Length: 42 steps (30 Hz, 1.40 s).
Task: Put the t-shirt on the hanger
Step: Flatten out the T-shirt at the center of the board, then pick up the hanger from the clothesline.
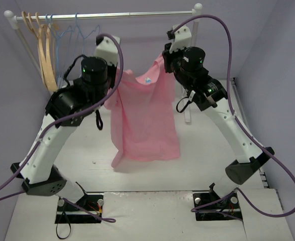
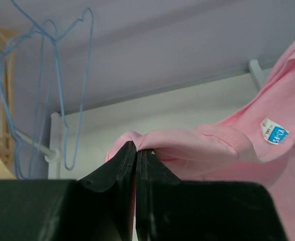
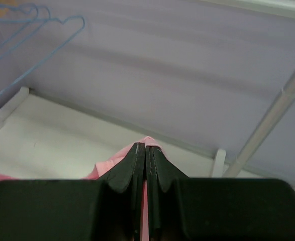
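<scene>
The light pink t-shirt (image 1: pixel 146 120) hangs in the air between both arms, its white neck label (image 1: pixel 148 80) facing up. My left gripper (image 2: pixel 136 150) is shut on the shirt's left shoulder fold (image 2: pixel 187 143); in the top view it sits at the shirt's upper left (image 1: pixel 118 75). My right gripper (image 3: pixel 145 146) is shut on a pinch of the t-shirt (image 3: pixel 150 141) at the other shoulder (image 1: pixel 163 59). Thin light-blue wire hangers (image 1: pixel 67 32) hang on the rail at the back left, left of the left gripper. The same hangers (image 2: pixel 62 75) show in the left wrist view.
A white clothes rail (image 1: pixel 107 15) spans the back, with tan wooden hangers (image 1: pixel 46 55) at its left end. Its right upright post stands near the right gripper. Purple cables loop over both arms. Lilac walls close in the white table (image 1: pixel 147 175).
</scene>
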Each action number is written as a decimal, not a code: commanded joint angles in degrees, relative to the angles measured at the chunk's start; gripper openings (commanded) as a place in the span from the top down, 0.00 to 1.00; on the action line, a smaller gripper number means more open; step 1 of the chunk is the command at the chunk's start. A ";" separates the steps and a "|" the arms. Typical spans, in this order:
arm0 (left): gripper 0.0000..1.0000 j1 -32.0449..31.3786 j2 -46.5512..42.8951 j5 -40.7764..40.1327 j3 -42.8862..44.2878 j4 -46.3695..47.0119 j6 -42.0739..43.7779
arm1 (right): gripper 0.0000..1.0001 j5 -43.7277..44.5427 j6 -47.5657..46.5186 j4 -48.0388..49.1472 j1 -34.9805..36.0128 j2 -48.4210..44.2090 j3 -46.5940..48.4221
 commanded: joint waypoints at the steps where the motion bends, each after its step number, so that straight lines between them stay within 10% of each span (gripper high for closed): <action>1: 1.00 5.59 4.99 2.16 12.34 2.55 6.46 | 1.00 -3.28 -5.13 14.72 -1.75 1.97 8.78; 5: 1.00 5.87 6.17 2.77 18.79 7.26 9.20 | 1.00 -7.94 -5.75 25.80 -1.93 -0.81 4.76; 11: 1.00 5.78 -11.65 10.49 -8.15 22.65 7.71 | 1.00 -12.96 -5.92 46.39 -1.84 -17.14 -21.13; 21: 1.00 5.69 -28.80 15.77 -50.61 21.44 -11.84 | 0.97 -10.94 9.93 27.33 -0.88 -36.94 -54.34; 29: 0.65 4.21 -36.28 22.55 -77.87 20.05 -31.65 | 0.51 -7.08 30.18 9.49 6.94 -52.94 -72.77; 34: 0.48 3.94 -38.31 21.59 -76.23 11.45 -34.13 | 0.36 0.11 32.93 2.98 10.99 -54.11 -71.83; 42: 0.47 4.11 -30.23 16.14 -61.84 2.38 -35.27 | 0.31 3.56 25.72 6.30 10.99 -34.88 -59.43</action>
